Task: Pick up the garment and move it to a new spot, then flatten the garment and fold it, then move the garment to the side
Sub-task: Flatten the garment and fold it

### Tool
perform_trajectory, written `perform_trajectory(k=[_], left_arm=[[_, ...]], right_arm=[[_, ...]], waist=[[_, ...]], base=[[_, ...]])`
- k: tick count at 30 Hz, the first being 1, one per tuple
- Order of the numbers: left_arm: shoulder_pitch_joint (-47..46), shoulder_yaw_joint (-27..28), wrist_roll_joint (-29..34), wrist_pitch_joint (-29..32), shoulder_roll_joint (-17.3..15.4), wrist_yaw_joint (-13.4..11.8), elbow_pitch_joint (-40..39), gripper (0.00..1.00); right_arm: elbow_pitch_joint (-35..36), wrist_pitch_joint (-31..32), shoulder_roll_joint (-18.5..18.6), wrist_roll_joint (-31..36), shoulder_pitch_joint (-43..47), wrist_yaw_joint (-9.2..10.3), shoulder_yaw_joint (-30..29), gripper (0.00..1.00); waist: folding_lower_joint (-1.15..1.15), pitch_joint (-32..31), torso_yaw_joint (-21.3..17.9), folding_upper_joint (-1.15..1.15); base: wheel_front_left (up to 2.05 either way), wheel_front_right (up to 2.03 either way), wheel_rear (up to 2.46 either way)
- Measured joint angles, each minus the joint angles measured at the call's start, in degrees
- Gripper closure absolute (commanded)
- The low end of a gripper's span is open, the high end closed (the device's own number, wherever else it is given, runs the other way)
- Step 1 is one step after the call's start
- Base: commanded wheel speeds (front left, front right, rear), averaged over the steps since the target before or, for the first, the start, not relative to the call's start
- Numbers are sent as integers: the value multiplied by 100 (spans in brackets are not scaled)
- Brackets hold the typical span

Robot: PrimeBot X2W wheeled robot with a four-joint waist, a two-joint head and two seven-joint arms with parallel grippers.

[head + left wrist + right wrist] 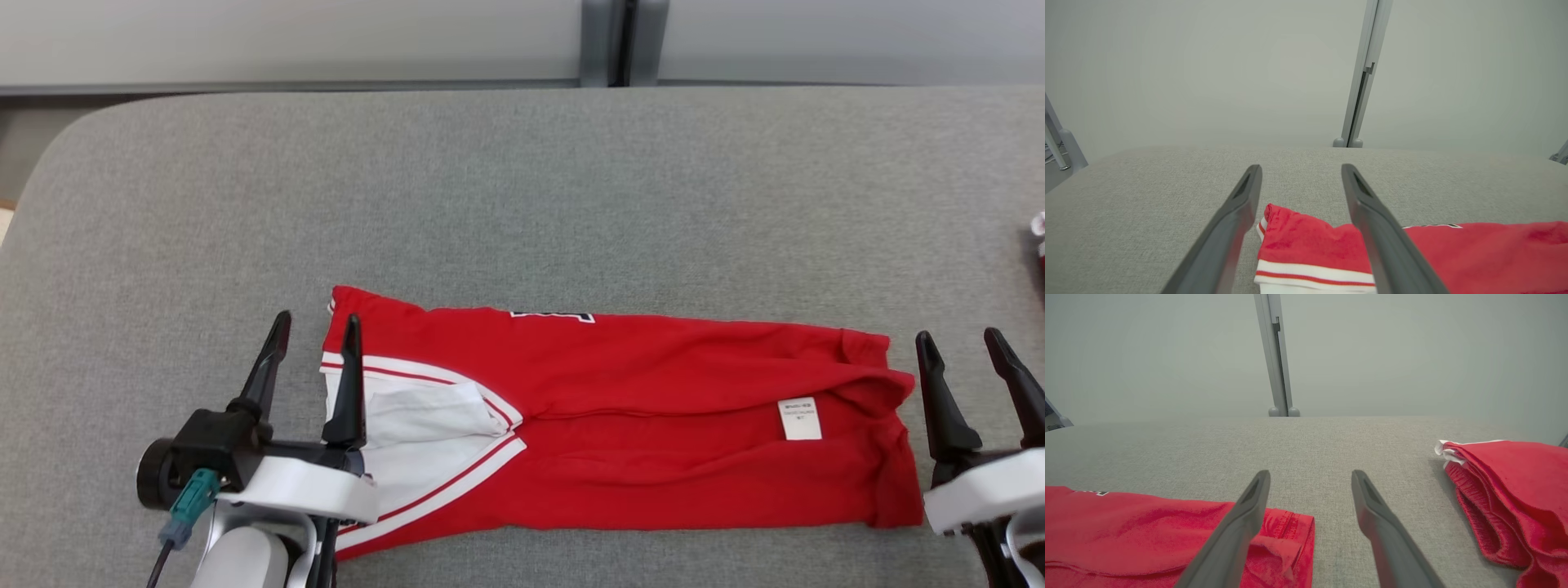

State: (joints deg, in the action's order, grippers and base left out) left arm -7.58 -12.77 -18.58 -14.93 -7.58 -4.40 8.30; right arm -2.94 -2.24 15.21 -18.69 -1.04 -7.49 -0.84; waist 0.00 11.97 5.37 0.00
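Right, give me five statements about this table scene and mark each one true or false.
1. The red garment lies on the grey table. True.
2. The left hand is shut on the garment's striped end. False: it is open and holds nothing.
3. A white label shows near the garment's right end. True.
4. The right hand holds the garment lifted off the table. False: it is open, and the garment rests on the table.
5. A second red garment lies farther to the right. True.
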Motion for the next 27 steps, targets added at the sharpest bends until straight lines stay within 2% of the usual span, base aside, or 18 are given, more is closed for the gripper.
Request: perform_trajectory(k=[4, 11, 15, 21, 22, 24, 27], left_arm=[[-218, -57, 57, -5, 112, 77, 44, 0], [-315, 107, 137, -5, 211, 132, 45, 0], [-319, 214, 196, -7, 249, 185, 13, 0], [-370, 300, 296, -7, 303, 287, 4, 0], [-382, 320, 297, -7, 312, 291, 3, 0], [-408, 349, 307, -7, 324, 309, 9, 0], [-416, 377, 324, -7, 350, 342, 18, 0]], right_arm=[[-700, 31, 156, -80, -483, 0, 146, 0], [-1462, 133, 75, -368, -498, 0, 501, 0], [-1462, 176, -20, -535, -407, 1, 691, 0], [-1277, 197, -197, -598, -237, 1, 639, 0], [-1276, 197, -230, -598, -238, 1, 625, 47], [-1290, 197, -250, -599, -238, 1, 634, 100], [-1326, 203, -313, -635, -244, -9, 716, 100]], waist=[[0, 242, 96, 0], [0, 490, 191, 0], [0, 560, 127, 0], [0, 664, 119, 0], [0, 670, 111, 0], [0, 678, 99, 0], [0, 683, 88, 0]], base=[[0, 0, 0], [0, 0, 0], [0, 0, 0], [0, 0, 0], [0, 0, 0], [0, 0, 0], [0, 0, 0]])
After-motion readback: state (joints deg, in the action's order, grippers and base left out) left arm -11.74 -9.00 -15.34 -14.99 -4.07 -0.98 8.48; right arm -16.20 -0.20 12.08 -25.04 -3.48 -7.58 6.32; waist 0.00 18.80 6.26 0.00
